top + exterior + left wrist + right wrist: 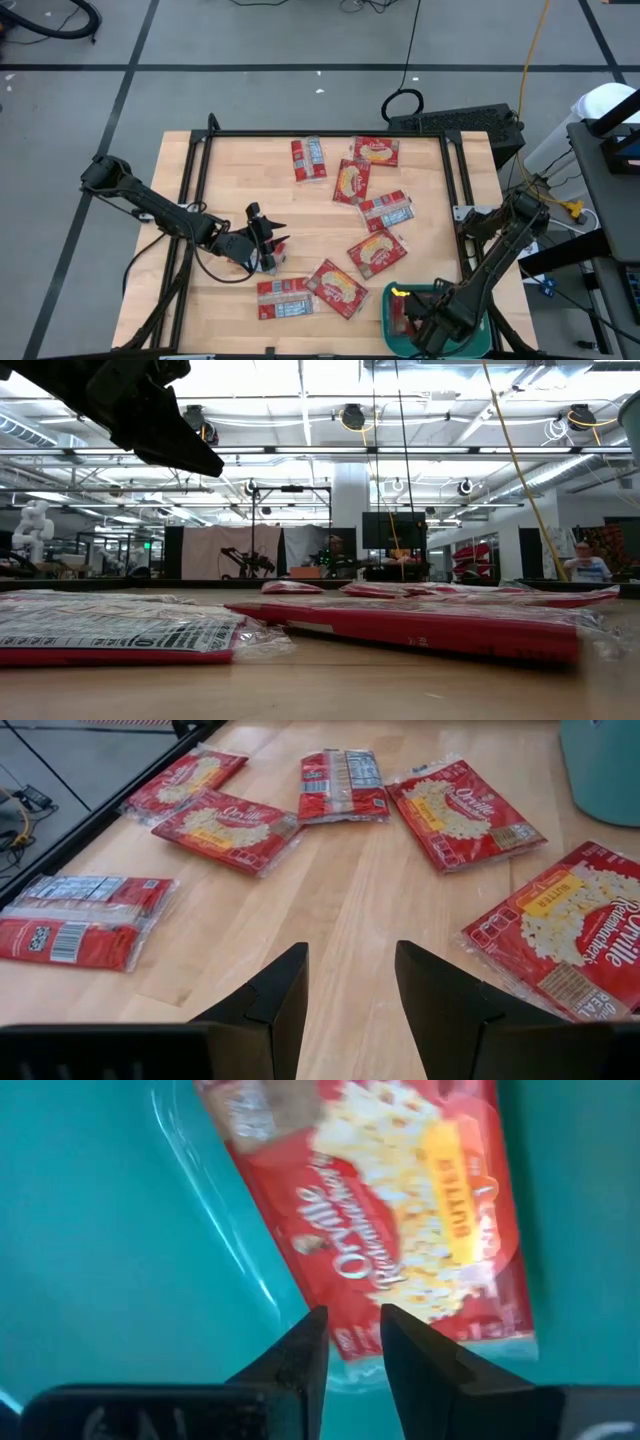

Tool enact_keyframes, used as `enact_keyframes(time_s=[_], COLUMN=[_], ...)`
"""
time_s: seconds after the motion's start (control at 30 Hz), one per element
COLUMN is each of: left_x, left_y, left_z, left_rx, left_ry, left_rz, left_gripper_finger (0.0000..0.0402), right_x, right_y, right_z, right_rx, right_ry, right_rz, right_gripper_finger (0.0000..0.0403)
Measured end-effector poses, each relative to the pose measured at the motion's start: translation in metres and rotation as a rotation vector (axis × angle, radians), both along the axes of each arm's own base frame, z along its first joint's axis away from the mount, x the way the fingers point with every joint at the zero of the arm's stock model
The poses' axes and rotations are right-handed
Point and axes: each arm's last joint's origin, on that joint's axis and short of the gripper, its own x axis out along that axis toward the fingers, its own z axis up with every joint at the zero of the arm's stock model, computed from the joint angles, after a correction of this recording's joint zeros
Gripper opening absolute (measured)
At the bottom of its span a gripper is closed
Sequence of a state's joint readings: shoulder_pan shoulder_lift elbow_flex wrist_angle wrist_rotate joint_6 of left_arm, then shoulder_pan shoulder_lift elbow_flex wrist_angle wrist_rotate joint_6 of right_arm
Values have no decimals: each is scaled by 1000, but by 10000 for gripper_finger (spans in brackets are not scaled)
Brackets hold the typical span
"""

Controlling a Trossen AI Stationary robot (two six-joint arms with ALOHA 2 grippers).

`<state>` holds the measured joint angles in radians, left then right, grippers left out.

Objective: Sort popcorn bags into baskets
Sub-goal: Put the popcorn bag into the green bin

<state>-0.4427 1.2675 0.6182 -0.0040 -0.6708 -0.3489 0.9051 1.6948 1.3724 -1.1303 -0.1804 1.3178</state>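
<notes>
Several red popcorn bags lie flat on the wooden table, among them a label-side one (pixel 283 297) and oval-picture ones (pixel 337 287) (pixel 377 252). My left gripper (pixel 272 248) (pixel 350 990) is open and hovers over a popcorn bag partly hidden beneath it, raised clear in the low view (pixel 150 410). The teal basket (pixel 425 288) sits at the near right corner. My right gripper (pixel 415 318) (pixel 345 1345) is inside it with a narrow gap between its fingertips. A popcorn bag (pixel 400 1220) lies on the basket floor, one end just under the fingertips.
More bags lie toward the far edge (pixel 308 158) (pixel 375 150) (pixel 351 181) (pixel 386 210). A black frame rail (pixel 330 133) borders the table. Bare wood lies along the table's left side. The basket's corner (pixel 605 770) shows in the left wrist view.
</notes>
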Motion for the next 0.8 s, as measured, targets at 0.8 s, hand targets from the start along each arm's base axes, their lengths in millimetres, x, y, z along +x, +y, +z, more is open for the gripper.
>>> enact_keyframes(time_s=[0.8], left_x=[-2], left_y=[-2], left_z=[-18], left_rx=[28], left_ry=[155], left_rz=[-53], left_gripper_finger=[154], right_x=[56], right_y=[-55], right_z=[54], right_rx=[-234], right_ry=[-803], right_rz=[-106], right_gripper_finger=[90])
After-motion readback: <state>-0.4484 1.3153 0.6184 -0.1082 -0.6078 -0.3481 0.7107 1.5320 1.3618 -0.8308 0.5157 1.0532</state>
